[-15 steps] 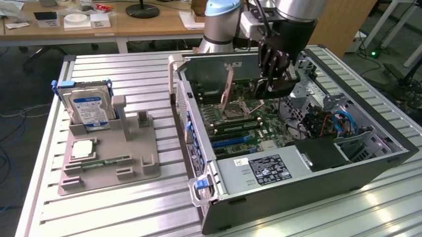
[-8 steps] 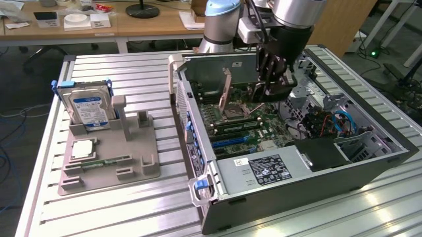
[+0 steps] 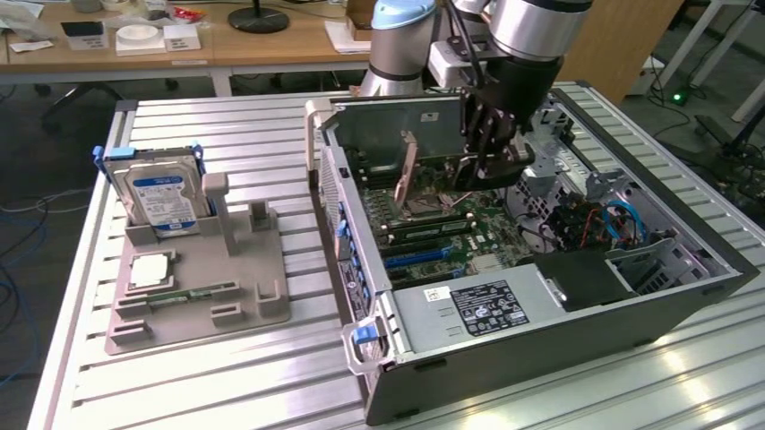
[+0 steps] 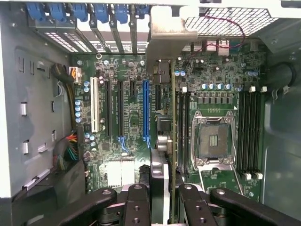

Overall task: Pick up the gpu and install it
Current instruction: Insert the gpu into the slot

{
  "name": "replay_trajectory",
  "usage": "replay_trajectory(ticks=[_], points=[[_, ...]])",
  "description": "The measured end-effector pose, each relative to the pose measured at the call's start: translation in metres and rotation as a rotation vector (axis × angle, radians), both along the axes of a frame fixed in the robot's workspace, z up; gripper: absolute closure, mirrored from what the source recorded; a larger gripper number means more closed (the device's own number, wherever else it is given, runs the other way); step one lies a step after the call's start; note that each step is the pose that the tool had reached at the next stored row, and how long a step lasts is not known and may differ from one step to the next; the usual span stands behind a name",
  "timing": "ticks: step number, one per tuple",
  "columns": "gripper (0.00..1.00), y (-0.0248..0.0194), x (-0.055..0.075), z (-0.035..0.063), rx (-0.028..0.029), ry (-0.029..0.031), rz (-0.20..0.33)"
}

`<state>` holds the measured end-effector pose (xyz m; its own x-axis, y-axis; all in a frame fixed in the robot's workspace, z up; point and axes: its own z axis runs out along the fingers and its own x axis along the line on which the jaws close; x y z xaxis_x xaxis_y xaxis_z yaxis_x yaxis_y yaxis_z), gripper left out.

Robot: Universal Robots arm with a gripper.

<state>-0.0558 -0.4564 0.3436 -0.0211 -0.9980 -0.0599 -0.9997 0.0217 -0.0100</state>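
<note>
gripper [image 3: 493,166] upper middle of exterior view, jaws about half closed, pinching gpu [image 4: 172,141] edge-on | risk: card looks kinda off the blue slot [image 4: 145,108], could jam if tilted

A blue-labelled hard drive [image 3: 159,199] stands upright in a grey holder [image 3: 227,269] beside the open computer case [image 3: 538,358]

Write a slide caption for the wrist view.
Gripper holding the graphics card edge-on above the motherboard inside the open case.
</note>
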Motion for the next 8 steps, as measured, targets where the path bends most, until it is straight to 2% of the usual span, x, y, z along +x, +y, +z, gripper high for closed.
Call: replay_trajectory(ticks=[8], points=[[0.72,-0.0004,-0.0043,-0.0052,-0.0001,-0.0003,0.000]])
